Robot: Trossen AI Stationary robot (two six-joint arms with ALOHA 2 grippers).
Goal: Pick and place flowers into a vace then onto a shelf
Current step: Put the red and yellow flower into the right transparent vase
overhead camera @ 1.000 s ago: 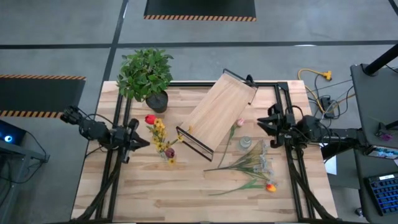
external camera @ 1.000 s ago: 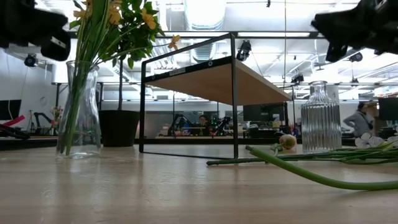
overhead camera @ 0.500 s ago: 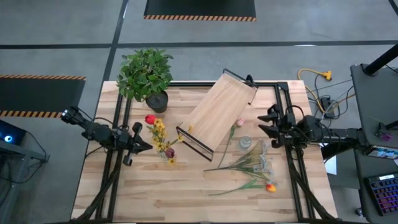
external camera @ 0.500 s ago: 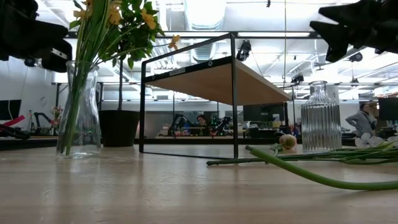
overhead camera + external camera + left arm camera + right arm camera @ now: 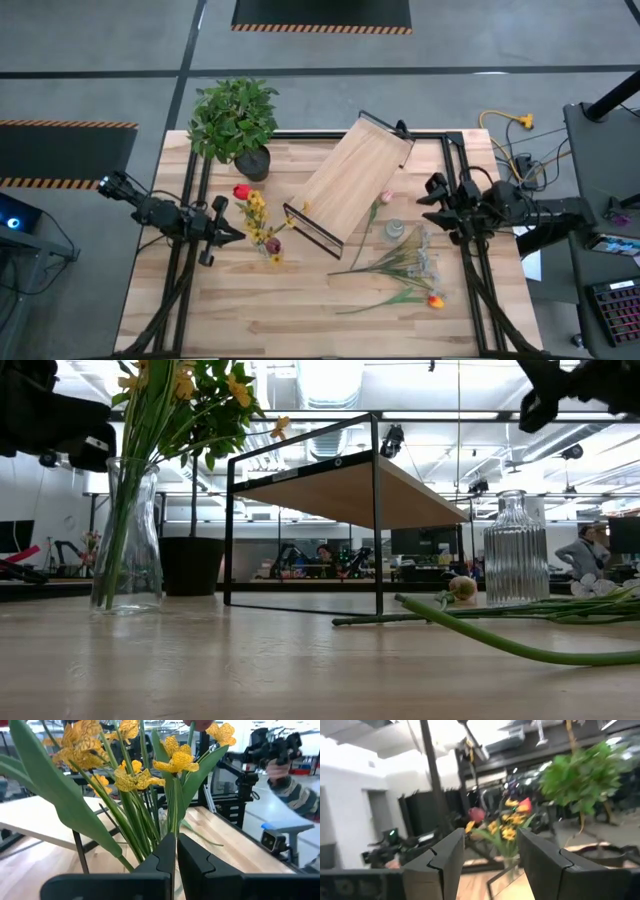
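The left gripper (image 5: 222, 223) hovers at the left side of the table (image 5: 300, 310), its fingers (image 5: 165, 854) pressed together with nothing between them, pointing at the filled vase (image 5: 127, 535) just beside it. That vase already carries yellow, red and maroon blooms and stands on the table near the potted plant (image 5: 236, 120), not on the shelf (image 5: 350, 180). The shelf sits at mid-table, turned at an angle, its board bare. To the right of the shelf stands an empty ribbed vase (image 5: 516, 550), with the loose flowers (image 5: 400, 265) lying flat on the table beside and in front of it, one pink bloom (image 5: 386, 198) nearer the shelf. The right gripper (image 5: 438, 203) hangs raised at the right side, fingers (image 5: 447, 857) spread apart and empty, near the ribbed vase and above the upper end of the loose stems. Judged step: between picks, with loose stems remaining. The next move likely calls for the right gripper to descend onto one thin stem, close low on it, and lift it without dragging neighbouring stems.
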